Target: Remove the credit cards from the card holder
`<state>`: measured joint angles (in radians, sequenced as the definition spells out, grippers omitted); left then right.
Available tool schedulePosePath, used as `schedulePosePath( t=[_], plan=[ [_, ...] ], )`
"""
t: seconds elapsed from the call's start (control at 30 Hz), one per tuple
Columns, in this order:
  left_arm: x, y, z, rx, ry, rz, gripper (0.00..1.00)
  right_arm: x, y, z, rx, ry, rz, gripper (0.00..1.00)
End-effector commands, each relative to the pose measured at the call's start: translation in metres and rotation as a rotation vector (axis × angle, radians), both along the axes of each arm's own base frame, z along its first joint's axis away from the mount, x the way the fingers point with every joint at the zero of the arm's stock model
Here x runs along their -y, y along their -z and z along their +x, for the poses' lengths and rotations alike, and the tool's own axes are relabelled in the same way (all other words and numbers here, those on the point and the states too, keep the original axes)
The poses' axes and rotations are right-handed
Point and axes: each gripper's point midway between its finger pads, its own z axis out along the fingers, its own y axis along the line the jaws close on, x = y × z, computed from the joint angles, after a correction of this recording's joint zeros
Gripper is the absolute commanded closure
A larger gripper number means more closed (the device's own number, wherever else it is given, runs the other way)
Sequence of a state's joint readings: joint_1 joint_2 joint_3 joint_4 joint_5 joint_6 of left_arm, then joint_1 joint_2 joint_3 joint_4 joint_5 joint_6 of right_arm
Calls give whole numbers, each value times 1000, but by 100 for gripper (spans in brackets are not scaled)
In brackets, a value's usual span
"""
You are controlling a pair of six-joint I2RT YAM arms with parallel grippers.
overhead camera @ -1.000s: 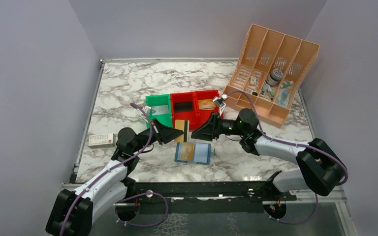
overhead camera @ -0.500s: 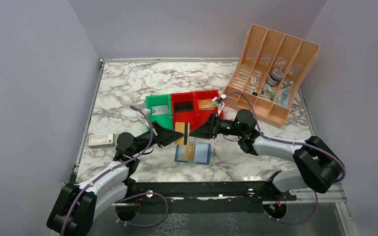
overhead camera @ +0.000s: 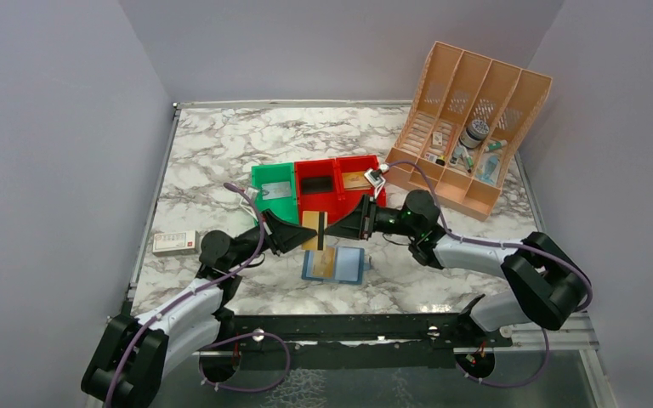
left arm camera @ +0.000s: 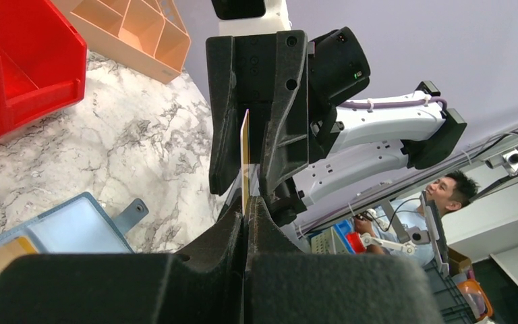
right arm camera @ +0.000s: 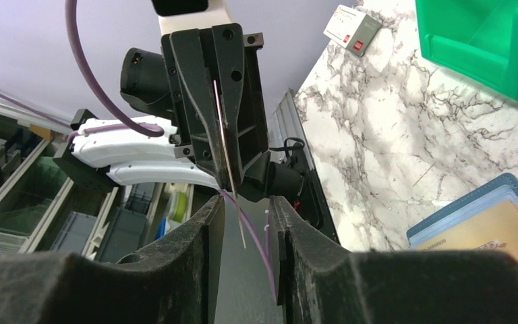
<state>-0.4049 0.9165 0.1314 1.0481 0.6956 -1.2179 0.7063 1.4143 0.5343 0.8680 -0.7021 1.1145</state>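
Note:
My left gripper (overhead camera: pixel 304 234) is shut on a tan-gold credit card (overhead camera: pixel 311 229) with a black stripe and holds it upright above the table. In the left wrist view the card (left arm camera: pixel 245 152) stands edge-on out of my closed fingertips (left arm camera: pixel 241 217). My right gripper (overhead camera: pixel 332 229) is open, with its jaws on either side of the card's far edge. In the right wrist view the card (right arm camera: pixel 228 158) hangs between my fingers (right arm camera: pixel 202 223) without touching them. The blue card holder (overhead camera: pixel 334 264) lies open below, with a gold card in its left panel.
A green bin (overhead camera: pixel 261 204) and two red bins (overhead camera: pixel 337 202) stand behind the grippers; a pale card lies in the green one and a tan card in the right red one. A white-and-red box (overhead camera: pixel 175 242) lies at the left. A peach organiser (overhead camera: pixel 472 127) stands at the back right.
My right gripper has moved left until its open jaws stand around the card. My left gripper has shifted slightly with the card in it.

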Motion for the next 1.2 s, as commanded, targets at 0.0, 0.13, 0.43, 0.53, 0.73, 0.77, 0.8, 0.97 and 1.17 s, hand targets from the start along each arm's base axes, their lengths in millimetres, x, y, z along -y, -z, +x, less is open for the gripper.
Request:
schedulePosePath(
  t=[0.0,0.13,0.43,0.53,0.73,0.77,0.8,0.97,1.17],
  plan=[
    [-2,-4,-6,37,10,-17,100,-9,-11,0,21,-11,26,71],
    [-3,-3,-6,32,6,-17,100,-13,-14,-3,29,-34,37,77],
    [-2,-2,-10,35,18,-17,100,-14,-14,-10,10,-81,117,99],
    [-2,0,-11,36,20,-12,100,-12,-9,-6,8,-42,96,99],
    [-2,5,-10,10,21,7,76,-6,-10,4,35,51,2,99],
    [-1,5,-9,7,21,7,75,-5,-11,4,40,59,-2,99],
    [-1,5,-9,8,21,8,74,-4,-9,5,37,65,-10,99],
    [-2,3,-10,16,18,5,85,-6,-10,0,37,25,0,99],
    [-3,2,-10,19,11,5,100,-6,-17,-5,72,-4,21,97]
  ],
)
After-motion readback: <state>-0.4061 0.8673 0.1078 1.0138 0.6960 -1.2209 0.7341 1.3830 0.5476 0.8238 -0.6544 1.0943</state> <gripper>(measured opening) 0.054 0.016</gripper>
